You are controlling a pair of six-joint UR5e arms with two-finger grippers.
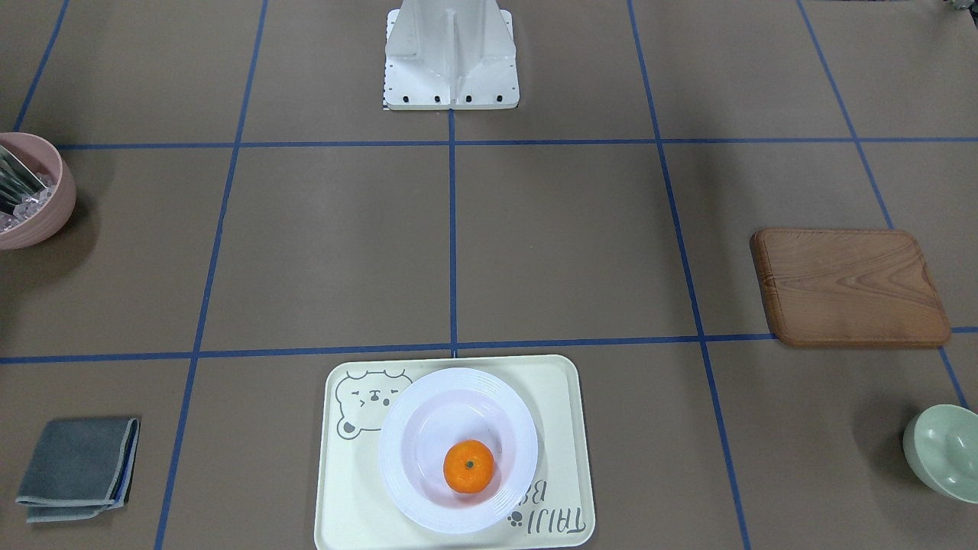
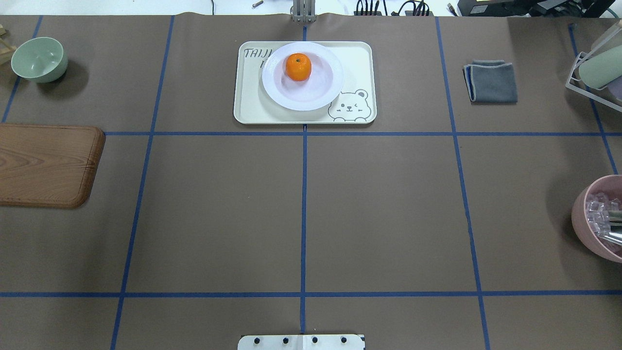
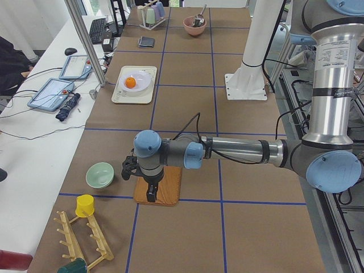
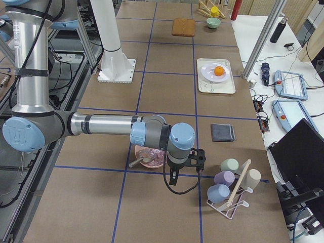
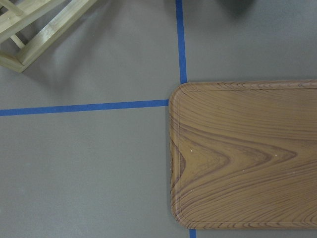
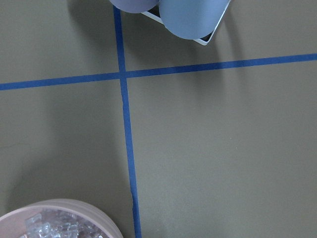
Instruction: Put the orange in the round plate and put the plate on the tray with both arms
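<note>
Front view: the orange (image 1: 468, 466) sits in the round plate (image 1: 399, 473), which rests on the tray (image 1: 567, 428). Left side view: the left gripper (image 3: 151, 195) hangs over the wooden board (image 3: 170, 187), well apart from the tray; how far it is open cannot be told. Right side view: the right gripper (image 4: 173, 178) is beside the half-hidden pink bowl (image 4: 147, 161) of ice, and its opening is likewise unreadable.

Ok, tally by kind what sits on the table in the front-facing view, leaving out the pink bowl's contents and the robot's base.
Bowls: 2, pink bowl and pale green bowl
Plates: 1, round plate
Trays: 1, tray
Boards: 1, wooden board
Cloths: 1, grey cloth
Fruit: 1, orange
Total: 7
</note>
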